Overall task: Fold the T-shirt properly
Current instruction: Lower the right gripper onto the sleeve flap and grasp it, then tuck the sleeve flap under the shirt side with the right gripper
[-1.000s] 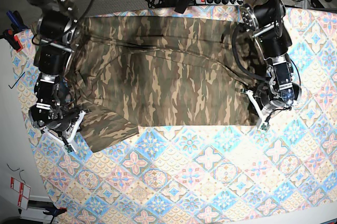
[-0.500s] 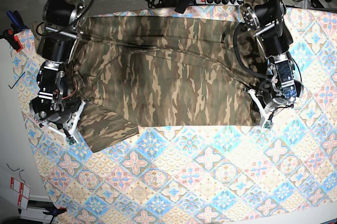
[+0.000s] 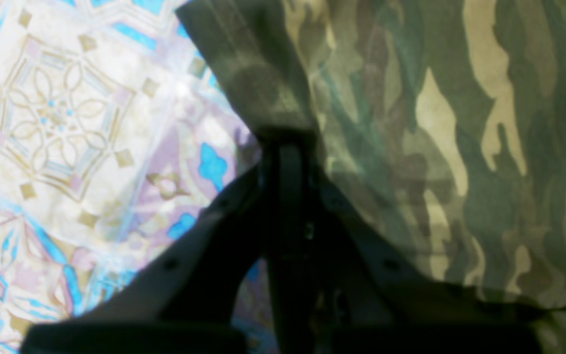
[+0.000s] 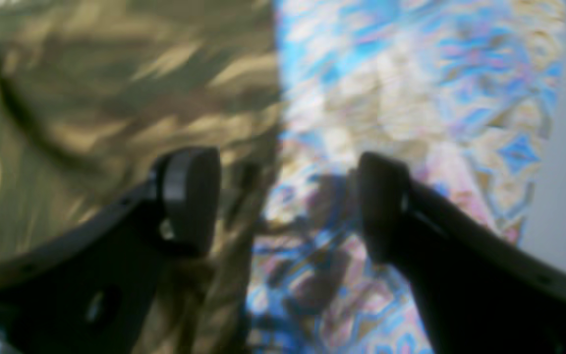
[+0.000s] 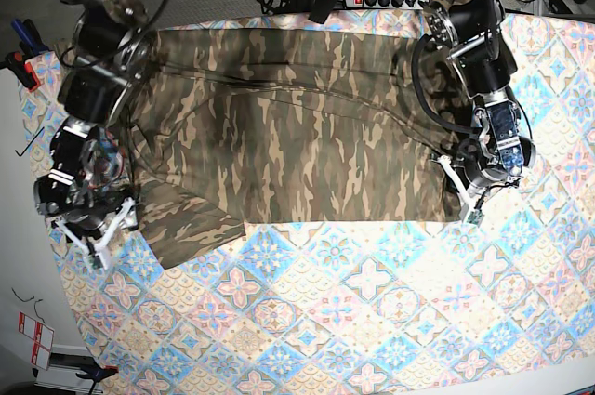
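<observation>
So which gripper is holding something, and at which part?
The left gripper is shut on the T-shirt at its edge; the right gripper is open, holding nothing.

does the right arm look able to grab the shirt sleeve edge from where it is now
Probably yes. The right pincer is open and straddles the edge of the T-shirt, one finger over the cloth and one over the tablecloth, with nothing between them.

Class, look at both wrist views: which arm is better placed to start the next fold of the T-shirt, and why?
Left. The left gripper is shut on the T-shirt at its edge, ready to lift. The right gripper is open, straddling the shirt's edge over the tablecloth, holding nothing.
</observation>
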Controlling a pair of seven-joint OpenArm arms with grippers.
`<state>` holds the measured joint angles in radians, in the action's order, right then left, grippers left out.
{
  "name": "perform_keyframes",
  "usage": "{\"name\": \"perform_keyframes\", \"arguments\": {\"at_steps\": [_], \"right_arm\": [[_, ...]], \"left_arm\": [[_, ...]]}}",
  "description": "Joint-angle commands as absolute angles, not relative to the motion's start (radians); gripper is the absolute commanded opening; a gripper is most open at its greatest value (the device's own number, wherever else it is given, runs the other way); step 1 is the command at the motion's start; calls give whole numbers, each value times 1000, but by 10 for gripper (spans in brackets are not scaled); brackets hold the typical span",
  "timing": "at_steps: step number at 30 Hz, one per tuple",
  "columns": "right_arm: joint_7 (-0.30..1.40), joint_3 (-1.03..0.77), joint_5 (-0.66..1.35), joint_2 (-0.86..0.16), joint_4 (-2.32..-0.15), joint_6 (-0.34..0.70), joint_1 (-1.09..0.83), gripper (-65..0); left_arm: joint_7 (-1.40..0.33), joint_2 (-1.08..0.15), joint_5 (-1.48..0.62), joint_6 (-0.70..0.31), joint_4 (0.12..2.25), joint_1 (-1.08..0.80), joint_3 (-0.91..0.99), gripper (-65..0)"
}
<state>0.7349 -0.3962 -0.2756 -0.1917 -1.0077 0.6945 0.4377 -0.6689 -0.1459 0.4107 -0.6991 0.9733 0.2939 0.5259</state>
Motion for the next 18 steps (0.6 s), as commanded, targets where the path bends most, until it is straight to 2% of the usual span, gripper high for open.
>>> {"name": "perform_keyframes", "arguments": {"at_steps": [1, 9, 18], "right_arm": [[727, -407, -269, -197, -969, 698, 478, -222], [596, -530, -271, -200, -639, 698, 587, -222], [440, -536, -272, -220, -492, 698, 587, -222]], "left_arm": [[-708, -142, 432, -698, 980, 298, 524, -650], [-708, -134, 432, -698, 980, 282, 524, -650], [-710, -136, 432, -698, 980, 280, 524, -650]]}}
